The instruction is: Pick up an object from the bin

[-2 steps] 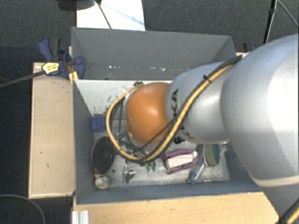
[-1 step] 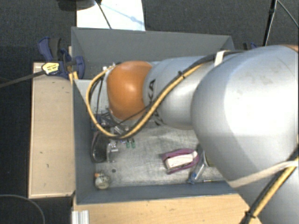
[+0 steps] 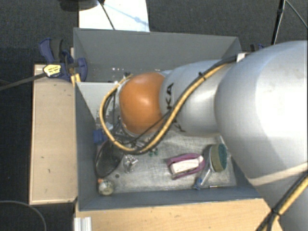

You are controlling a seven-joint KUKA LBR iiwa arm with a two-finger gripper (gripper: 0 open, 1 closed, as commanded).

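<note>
**Grey metal bin (image 3: 154,52), arm in at the left end**

Nearest, by the front wall: small brassy round piece (image 3: 106,187) in the left corner and a blue pen-like stick (image 3: 202,177) to the right. Behind the stick lie a purple-and-white stapler-like piece (image 3: 185,165) and, just beside it, a round disc with a teal face (image 3: 217,157). At left lie a black round object (image 3: 107,160) and a small shiny metal piece (image 3: 129,163) beside it. Gripper (image 3: 120,139) hangs over the black round object; clenched or released, cannot tell; contact, cannot tell. Above it are the orange cover (image 3: 139,100) and looped cable (image 3: 183,100).
</note>
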